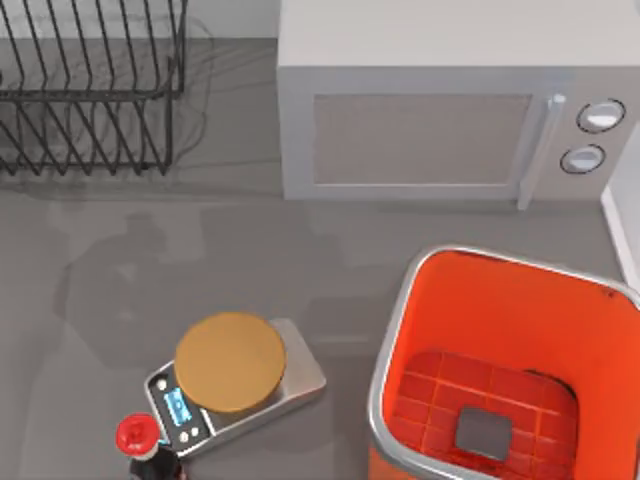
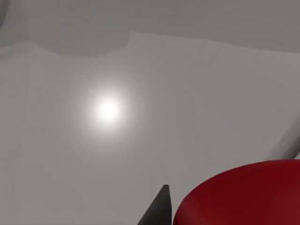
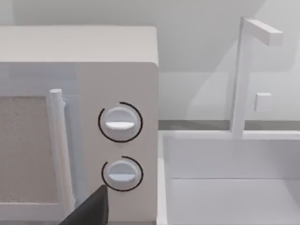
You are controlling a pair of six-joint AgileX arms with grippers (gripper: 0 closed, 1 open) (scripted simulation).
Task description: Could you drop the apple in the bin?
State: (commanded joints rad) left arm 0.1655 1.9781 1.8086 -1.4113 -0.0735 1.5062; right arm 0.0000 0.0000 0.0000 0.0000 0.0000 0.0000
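nearby, grey microwave (image 1: 440,110) at the worktop's (image 1: 300,260) back, wire rack (image 1: 90,90) back-left. scale (image 1: 240,385) with tan disc front-left, red-capped bottle (image 1: 140,440) touching its corner. bin (image 1: 500,300) front-right, upright, mouth up, grey square on its gridded floor. apple: can't place it. red rounded surface (image 2: 243,194) close in left wrist view. jaws' state: cannot tell.

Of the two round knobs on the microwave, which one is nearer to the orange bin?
The lower knob on the microwave; the other knob sits above it, farther from the bin.
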